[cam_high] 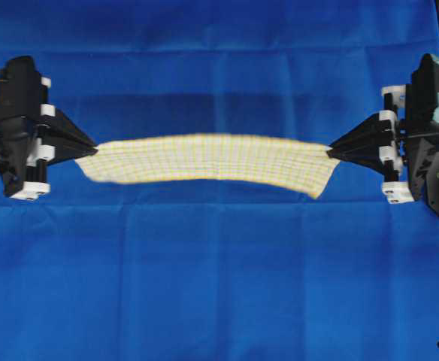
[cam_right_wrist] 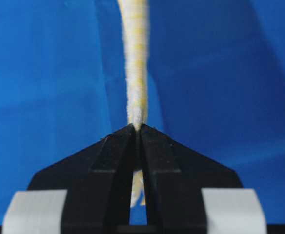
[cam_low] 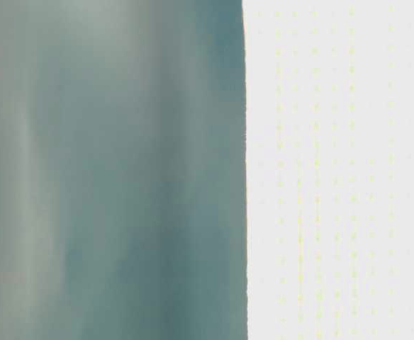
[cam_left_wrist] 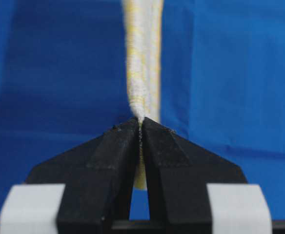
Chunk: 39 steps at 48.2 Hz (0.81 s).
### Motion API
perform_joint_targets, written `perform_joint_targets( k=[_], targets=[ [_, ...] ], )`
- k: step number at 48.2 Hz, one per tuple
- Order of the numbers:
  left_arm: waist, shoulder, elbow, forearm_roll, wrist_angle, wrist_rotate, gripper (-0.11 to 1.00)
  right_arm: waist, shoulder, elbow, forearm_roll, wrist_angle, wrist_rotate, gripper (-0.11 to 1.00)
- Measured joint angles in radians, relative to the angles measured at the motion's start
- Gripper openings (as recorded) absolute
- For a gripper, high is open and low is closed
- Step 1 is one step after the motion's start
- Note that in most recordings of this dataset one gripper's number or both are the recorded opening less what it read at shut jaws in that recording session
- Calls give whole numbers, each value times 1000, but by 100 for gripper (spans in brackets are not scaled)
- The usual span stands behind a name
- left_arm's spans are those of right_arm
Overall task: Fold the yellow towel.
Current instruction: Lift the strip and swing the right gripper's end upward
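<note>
Overhead, the yellow towel (cam_high: pixel 212 159) hangs mid-frame over the blue cloth (cam_high: pixel 219 286), left claw (cam_high: pixel 92 148) and right claw (cam_high: pixel 332 150) pinching its ends. Table-level: towel fills the right half. Wrist views: thin pinches might slip

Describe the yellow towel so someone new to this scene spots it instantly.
A large plain blue cloth fills the overhead view. Across its middle, the yellow towel stretches as a pale band between the left gripper and the right gripper, each shut on one end. Its fine yellow-and-white checks set it apart from the plain blue under it.
</note>
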Motion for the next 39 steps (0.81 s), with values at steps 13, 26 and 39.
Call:
perform_joint_targets(
  k=[13, 26, 39],
  targets=[
    [0, -61, 21, 0, 3, -6, 2, -8, -6, -3, -12, 3, 0, 3],
    [-46, -38, 23, 0, -37, -29, 2, -54, 41, -12, -14, -52, -2, 3],
    [-183, 38, 17, 0, -175, -51, 2, -222, 172, -72, -55, -101, -9, 3]
  ],
)
